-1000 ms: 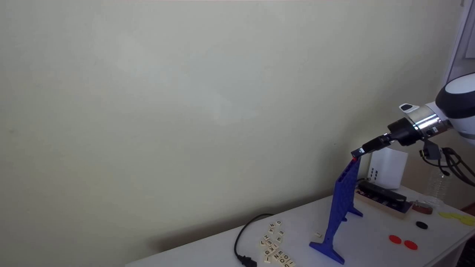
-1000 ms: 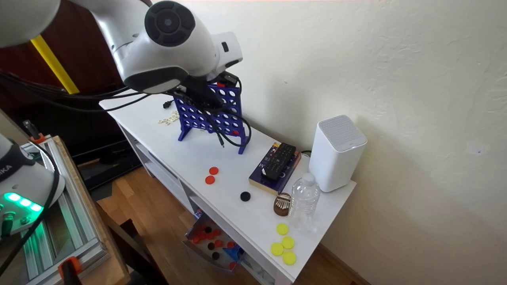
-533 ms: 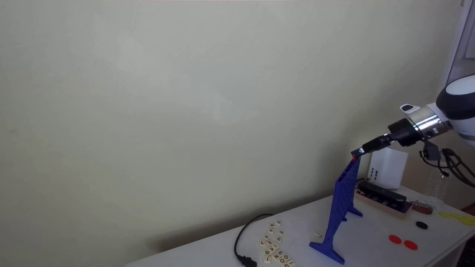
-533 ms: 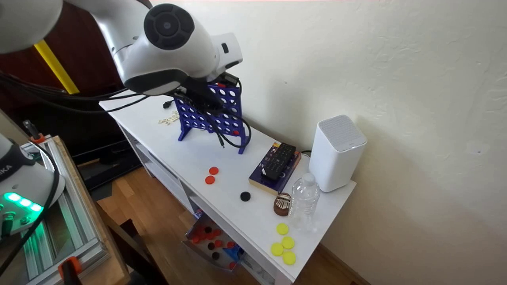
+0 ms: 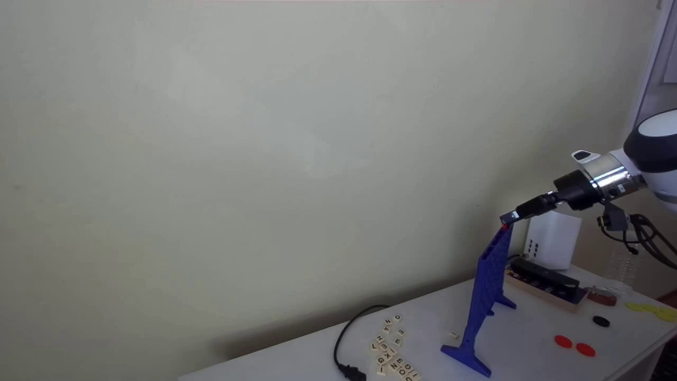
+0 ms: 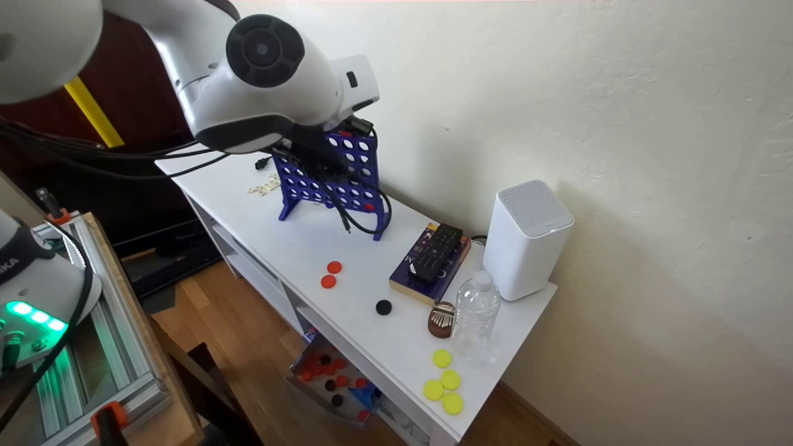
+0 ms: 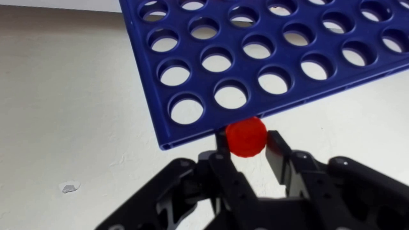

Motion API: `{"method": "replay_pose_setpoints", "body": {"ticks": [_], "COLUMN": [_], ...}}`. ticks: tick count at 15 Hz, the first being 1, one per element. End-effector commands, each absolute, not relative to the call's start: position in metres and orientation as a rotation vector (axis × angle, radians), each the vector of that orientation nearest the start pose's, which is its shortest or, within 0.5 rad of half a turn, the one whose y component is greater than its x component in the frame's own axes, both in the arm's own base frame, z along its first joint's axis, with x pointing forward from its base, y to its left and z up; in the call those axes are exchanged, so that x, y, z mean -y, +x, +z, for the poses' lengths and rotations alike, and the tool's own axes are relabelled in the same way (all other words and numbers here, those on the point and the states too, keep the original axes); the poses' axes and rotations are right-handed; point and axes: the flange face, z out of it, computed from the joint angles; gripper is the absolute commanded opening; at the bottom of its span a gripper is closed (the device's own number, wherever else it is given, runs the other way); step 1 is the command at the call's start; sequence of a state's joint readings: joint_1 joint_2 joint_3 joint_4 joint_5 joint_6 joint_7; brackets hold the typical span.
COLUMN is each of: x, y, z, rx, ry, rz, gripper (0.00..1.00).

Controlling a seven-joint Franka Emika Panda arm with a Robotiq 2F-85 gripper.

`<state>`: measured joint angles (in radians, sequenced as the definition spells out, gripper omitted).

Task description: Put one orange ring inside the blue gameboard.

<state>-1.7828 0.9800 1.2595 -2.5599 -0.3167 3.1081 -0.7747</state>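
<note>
In the wrist view, the orange ring (image 7: 246,137), a flat red-orange disc, was held by the jaws on its rim, at nine and three o'clock. At twelve o'clock it overlapped the top edge of the blue gameboard (image 7: 285,57); whether it was inside the slot, I could not tell. In both exterior views the board stood upright on the white surface (image 6: 365,266). To me the ring looked light and stiff, likely smooth, hard to break but apt to pivot between narrow contacts; the widest rim seemed the right hold, leaving the leading edge bare
</note>
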Motion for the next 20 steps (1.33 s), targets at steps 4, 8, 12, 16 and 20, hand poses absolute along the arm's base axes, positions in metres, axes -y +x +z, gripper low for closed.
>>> {"method": "replay_pose_setpoints", "body": {"ticks": [4,8,12,16,20], "x": [0.1641,0.1656,0.1668,0.1669,0.1654], "y": [0.4424,0.4398,0.4361,0.4343,0.4376], "z": [0.2164,0.2171,0.2182,0.2181,0.2165], "rx": [0.348,0.341,0.329,0.325,0.33], "ry": [-2.434,-2.434,-2.429,-2.431,-2.433], "rz": [-1.059,-1.055,-1.057,-1.05,-1.038], "gripper": [0.1,0.1,0.1,0.1,0.1]}}
